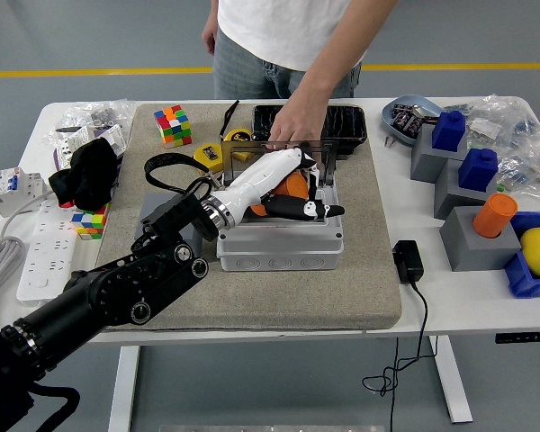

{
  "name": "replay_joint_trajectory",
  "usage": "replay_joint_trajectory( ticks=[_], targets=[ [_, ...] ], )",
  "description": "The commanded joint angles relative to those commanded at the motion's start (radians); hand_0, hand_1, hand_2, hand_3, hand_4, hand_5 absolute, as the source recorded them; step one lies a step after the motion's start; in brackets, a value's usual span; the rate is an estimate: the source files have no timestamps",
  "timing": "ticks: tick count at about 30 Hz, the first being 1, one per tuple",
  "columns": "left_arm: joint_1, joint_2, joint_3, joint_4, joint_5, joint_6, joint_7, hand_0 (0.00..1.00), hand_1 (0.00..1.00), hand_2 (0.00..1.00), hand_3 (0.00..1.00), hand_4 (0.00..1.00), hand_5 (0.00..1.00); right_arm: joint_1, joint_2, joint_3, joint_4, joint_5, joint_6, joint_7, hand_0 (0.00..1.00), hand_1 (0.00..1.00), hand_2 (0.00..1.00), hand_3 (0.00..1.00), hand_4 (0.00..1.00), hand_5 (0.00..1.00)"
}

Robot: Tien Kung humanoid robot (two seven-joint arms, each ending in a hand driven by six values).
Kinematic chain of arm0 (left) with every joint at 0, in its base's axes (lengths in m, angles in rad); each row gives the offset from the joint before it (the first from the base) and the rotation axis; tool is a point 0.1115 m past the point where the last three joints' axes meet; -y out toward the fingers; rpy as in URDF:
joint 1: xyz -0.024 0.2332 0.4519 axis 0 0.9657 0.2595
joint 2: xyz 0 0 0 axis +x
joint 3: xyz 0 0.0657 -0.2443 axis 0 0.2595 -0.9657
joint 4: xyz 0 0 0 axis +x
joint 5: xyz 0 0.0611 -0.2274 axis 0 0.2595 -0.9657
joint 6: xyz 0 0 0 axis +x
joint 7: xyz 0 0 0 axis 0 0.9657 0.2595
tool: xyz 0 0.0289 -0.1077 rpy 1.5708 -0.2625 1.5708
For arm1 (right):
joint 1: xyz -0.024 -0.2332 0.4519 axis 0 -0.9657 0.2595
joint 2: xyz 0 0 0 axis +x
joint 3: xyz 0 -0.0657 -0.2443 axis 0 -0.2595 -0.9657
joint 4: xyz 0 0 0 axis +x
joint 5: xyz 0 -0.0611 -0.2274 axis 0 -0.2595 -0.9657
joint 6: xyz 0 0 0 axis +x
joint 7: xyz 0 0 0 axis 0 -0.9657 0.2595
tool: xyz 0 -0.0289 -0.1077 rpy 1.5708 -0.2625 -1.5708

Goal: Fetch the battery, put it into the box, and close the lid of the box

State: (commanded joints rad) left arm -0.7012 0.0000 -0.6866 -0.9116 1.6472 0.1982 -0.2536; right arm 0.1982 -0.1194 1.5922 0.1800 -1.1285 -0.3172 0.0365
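A grey box sits open in the middle of the felt mat. Its clear lid stands upright at the back, and a person's hand rests on the lid's top edge. My left hand, white with black fingertips, reaches in from the left and hovers over the box's opening. An orange battery shows under its palm, with the fingers curled around it. The box's inside is mostly hidden by the hand.
A black tray lies behind the box. A colour cube and a yellow tape measure sit at the back left. A black adapter lies right of the mat, with grey blocks beyond it. A power strip is at the left.
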Motion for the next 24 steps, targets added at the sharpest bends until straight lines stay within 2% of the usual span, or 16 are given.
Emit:
replay_joint_trajectory(
  ticks=[11,18,23,24],
  targets=[
    [0.0,0.0,-0.004,0.026,0.035,0.018,-0.018,0.059,0.002,0.006,0.002,0.992,0.598,0.001,-0.001,0.0,0.0,0.0,0.0,-0.002,0.858,0.808,0.757,0.789,0.998,0.998],
    [0.005,0.0,0.001,0.058,0.039,0.013,-0.033,0.091,0.005,0.029,0.021,0.998,0.615,0.001,0.0,-0.008,0.0,0.009,-0.001,0.001,0.858,0.808,0.757,0.789,0.998,0.998],
    [0.006,0.0,0.002,0.059,0.047,0.011,-0.033,0.091,0.005,0.029,0.021,0.998,0.615,0.001,-0.001,-0.008,0.0,0.009,0.0,-0.001,0.858,0.808,0.757,0.789,0.998,0.998],
    [0.006,0.0,0.0,0.058,0.05,0.007,-0.033,0.109,0.029,0.057,0.042,0.998,0.623,0.001,-0.001,-0.01,0.0,0.01,0.0,-0.001,0.858,0.808,0.757,0.789,0.998,0.998]
  ],
)
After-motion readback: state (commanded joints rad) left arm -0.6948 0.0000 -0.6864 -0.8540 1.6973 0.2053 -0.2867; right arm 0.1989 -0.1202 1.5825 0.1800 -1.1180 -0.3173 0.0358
